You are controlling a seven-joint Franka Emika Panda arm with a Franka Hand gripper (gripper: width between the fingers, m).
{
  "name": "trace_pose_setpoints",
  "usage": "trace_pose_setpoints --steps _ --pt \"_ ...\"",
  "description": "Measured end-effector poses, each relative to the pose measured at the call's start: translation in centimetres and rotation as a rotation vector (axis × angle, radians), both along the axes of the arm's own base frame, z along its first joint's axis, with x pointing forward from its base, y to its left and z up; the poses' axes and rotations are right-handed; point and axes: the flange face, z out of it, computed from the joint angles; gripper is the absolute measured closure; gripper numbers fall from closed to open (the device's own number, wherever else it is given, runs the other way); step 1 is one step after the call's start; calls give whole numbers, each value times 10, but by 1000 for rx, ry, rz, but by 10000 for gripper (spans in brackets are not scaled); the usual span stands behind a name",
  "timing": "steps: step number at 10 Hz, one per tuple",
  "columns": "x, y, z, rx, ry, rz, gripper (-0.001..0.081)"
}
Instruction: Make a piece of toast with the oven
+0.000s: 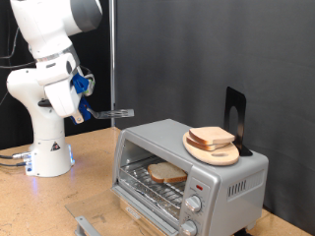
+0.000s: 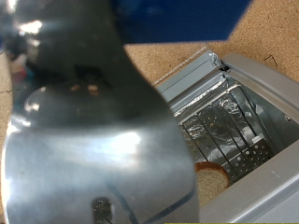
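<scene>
Toast lies on the oven rack; the arm is held raised, away from the oven.

The piece of toast (image 1: 167, 174), a pale slice with a tan-brown crust, is seen flat on the wire rack (image 1: 150, 186) inside the silver-grey oven (image 1: 236, 183), whose door (image 1: 113, 224) is dropped open; in the wrist view only part of its face and crust is visible. A wooden board (image 1: 224, 155) of further slices (image 1: 211, 138) is set on the oven roof. The gripper (image 1: 80, 112) is held in the air at ten o'clock from the oven, well apart, with open room beneath it. A spatula projects from its fingers, but whether they are parted around the handle cannot be told; a large metal surface (image 2: 84, 140) blocks most of the wrist view.
</scene>
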Motion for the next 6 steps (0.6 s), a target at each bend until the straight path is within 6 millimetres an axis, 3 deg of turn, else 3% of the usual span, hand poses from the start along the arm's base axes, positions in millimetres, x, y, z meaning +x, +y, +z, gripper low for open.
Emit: trace_pose_setpoints --steps 3,6 --pt "-1 19 6 108 7 4 447" --pt "-5 66 26 162 -54 46 447"
